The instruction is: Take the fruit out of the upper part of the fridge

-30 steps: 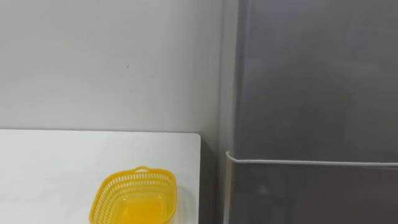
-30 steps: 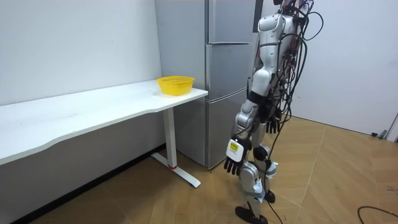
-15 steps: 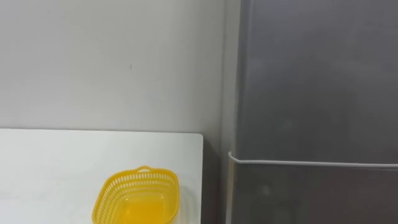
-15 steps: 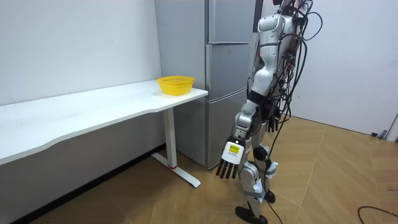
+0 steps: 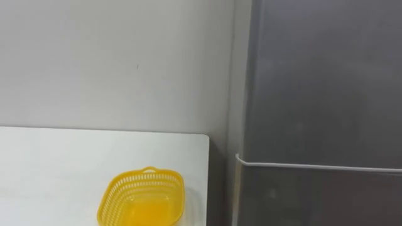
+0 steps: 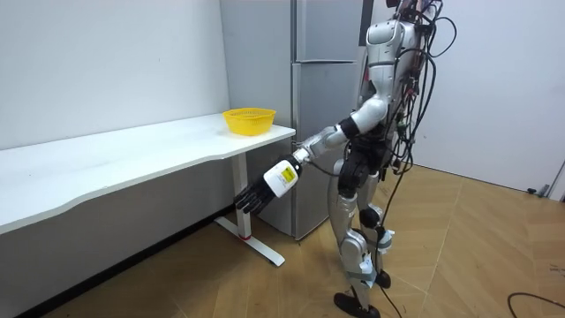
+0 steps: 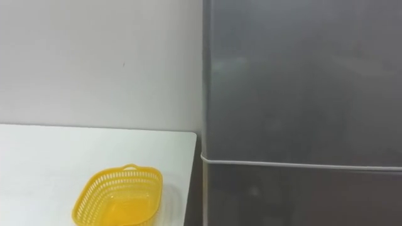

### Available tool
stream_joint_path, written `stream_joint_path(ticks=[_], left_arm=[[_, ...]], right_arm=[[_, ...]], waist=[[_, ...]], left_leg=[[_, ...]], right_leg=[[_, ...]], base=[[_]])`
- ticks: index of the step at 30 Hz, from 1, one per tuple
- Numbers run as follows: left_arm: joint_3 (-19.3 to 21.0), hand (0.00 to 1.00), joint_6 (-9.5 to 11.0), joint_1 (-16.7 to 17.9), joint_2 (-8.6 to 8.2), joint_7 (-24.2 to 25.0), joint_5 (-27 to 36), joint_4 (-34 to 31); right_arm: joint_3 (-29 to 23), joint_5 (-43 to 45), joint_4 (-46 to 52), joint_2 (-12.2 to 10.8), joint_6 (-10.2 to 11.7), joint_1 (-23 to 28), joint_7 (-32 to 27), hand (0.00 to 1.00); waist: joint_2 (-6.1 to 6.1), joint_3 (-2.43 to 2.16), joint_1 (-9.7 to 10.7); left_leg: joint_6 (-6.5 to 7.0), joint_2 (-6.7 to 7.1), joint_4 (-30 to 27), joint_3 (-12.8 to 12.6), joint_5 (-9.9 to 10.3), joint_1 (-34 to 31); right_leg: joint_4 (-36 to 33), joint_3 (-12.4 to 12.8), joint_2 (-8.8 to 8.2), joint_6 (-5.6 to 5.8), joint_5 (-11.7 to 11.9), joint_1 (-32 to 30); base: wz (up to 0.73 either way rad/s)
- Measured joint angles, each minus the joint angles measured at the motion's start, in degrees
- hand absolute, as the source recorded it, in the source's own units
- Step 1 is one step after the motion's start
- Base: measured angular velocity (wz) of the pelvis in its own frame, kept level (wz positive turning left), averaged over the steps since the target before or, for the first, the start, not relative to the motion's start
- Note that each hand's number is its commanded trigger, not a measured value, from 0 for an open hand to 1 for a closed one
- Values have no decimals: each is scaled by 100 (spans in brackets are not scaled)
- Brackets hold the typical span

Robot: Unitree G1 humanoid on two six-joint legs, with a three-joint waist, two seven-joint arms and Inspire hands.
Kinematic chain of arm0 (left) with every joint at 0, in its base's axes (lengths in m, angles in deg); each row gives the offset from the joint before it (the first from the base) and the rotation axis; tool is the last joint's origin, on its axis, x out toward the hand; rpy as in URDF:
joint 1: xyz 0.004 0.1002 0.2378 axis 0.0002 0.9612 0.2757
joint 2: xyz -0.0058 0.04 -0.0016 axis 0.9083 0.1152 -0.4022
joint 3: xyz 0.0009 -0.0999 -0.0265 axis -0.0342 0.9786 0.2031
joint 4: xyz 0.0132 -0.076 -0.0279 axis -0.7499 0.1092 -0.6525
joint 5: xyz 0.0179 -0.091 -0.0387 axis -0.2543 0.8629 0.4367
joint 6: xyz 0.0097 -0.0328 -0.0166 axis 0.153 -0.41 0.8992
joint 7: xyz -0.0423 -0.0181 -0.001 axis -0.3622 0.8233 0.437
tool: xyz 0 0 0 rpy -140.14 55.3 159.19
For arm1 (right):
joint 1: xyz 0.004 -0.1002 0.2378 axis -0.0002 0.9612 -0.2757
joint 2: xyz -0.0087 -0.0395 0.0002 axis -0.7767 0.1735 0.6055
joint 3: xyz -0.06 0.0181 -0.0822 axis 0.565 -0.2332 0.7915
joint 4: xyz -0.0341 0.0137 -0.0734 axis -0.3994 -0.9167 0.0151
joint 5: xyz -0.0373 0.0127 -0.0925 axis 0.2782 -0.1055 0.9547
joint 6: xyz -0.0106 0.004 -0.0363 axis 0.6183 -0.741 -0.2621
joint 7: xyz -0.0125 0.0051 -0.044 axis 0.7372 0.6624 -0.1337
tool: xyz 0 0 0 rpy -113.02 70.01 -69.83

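On the white table [image 5: 50, 163], yellow basket [image 5: 164, 182] sits empty; left hand [image 6: 252, 201] loosely spread.

The basket [image 5: 119, 188] is cut off at the bottom edge; the closed fridge [image 5: 320, 94] hides its contents.

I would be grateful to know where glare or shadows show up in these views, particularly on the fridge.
Left eye view: the fridge's upper door carries only a soft, hazy sheen, no hard glare. Right eye view: the yellow basket looks brightest at its floor. Room view: the light is even, and the table shades the wall beneath it.
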State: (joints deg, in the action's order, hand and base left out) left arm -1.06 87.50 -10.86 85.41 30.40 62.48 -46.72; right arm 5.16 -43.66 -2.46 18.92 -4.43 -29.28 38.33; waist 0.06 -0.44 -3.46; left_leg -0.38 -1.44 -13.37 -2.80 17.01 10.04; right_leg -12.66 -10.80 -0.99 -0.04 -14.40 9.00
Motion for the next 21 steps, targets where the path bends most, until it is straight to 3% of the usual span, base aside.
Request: stream_joint_path(ticks=[1,5,9,16,19,21], left_arm=[[4,0,16,12,-16,-90,0,-200],[122,0,414,109,-32,-670,-1,-1430],[303,0,738,86,-10,-1073,-154,-2444],[383,0,847,84,132,-1136,-141,-3586],[389,0,874,-36,339,-962,-121,-3992],[383,0,877,-97,438,-665,-96,-4284]], right_arm=[[-1,2,5,1,13,46,0,0],[-4,-24,100,2,69,225,2,0],[-5,5,117,-27,154,319,5,0],[58,6,69,-43,145,337,109,0],[55,-18,5,-41,141,331,205,0],[53,-23,-14,-40,141,310,272,0]], waist=[[1,1,-22],[-52,-4,-141],[-74,-3,-106],[-97,5,-126],[-104,18,-103],[-114,23,16]], left_leg=[[0,0,-5,10,0,-12],[5,2,29,12,-3,52],[27,13,64,38,-25,53],[37,23,55,31,-36,61],[47,31,48,61,-42,43],[57,50,38,132,-52,-2]], right_leg=[[1,-6,0,0,8,-4],[-6,30,-1,2,10,45],[-31,41,-12,3,9,23],[-48,73,-23,5,8,-7],[-6,90,-23,12,12,7],[0,36,-46,18,15,-3]], base=[[7],[-5],[0],[0],[5],[13]])
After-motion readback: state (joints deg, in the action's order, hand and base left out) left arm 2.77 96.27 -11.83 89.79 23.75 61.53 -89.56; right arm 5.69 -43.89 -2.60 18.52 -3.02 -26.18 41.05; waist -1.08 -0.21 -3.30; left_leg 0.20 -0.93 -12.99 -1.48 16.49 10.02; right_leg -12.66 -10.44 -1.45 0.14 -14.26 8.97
